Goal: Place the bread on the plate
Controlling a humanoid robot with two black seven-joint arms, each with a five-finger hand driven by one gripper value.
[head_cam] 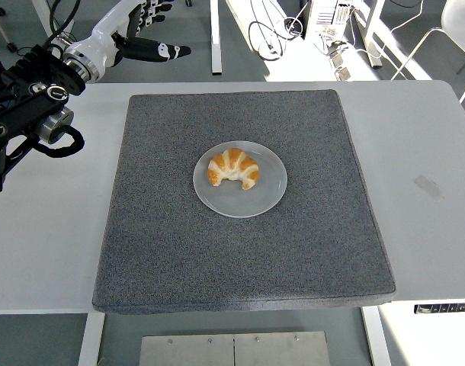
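While the left hand (145, 30) hung high at the upper left of the view, beyond the far edge of the counter (42, 229), its fingers (160, 50) were stretched out loosely and held nothing. One dark finger pointed to the right, and the others showed near the top edge of the picture. The white forearm behind the hand ran down and to the left into the black joints of the left arm (27, 110), which sat over the counter's far left corner. No part of that arm touched the grey mat (248, 252). Only this one arm showed in the view.

One grey mat lay on the white counter and covered most of its middle. One round, pale plate (263, 200) rested on the mat, a little above and left of the mat's centre, well apart from the hand. One piece of bread (233, 167), a golden croissant, lay on the plate. It sat in the plate's upper left part, curved with both tips pointing toward the near edge, and it stayed inside the rim. The plate held nothing else.

A small patch of clear tape (428, 185) lay on the bare counter to the right of the mat. Beyond the counter's far edge, the floor showed white desk legs and loose cables (272, 34).
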